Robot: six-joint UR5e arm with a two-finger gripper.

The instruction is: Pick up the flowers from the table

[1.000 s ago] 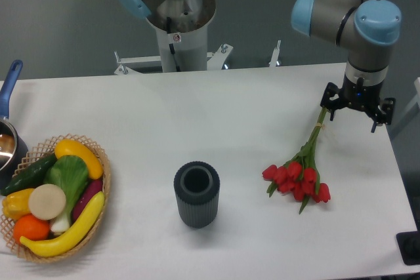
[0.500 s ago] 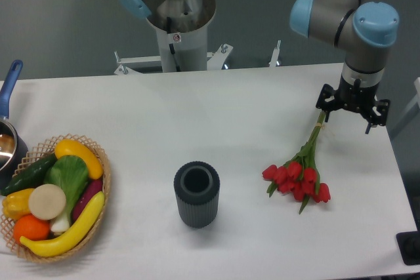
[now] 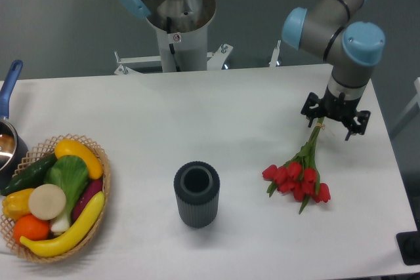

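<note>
The flowers (image 3: 298, 176), a bunch of red tulips with thin green stems, lie on the white table (image 3: 216, 116) at the right, blooms toward the front, stems running up and right. My gripper (image 3: 330, 119) hangs just over the far stem ends, pointing down. Its dark fingers (image 3: 311, 109) are spread apart on either side of the stems, and it holds nothing. The very tips of the stems are hidden under the gripper.
A dark ribbed cylinder vase (image 3: 196, 194) stands at front centre. A wicker basket (image 3: 105, 168) of fruit and vegetables sits at the front left. A blue-handled pot (image 3: 9, 96) pokes in at the left edge. The table's right edge is near the gripper.
The gripper has moved left and slightly forward, from beside the stem ends to over them. The flowers have not moved.
</note>
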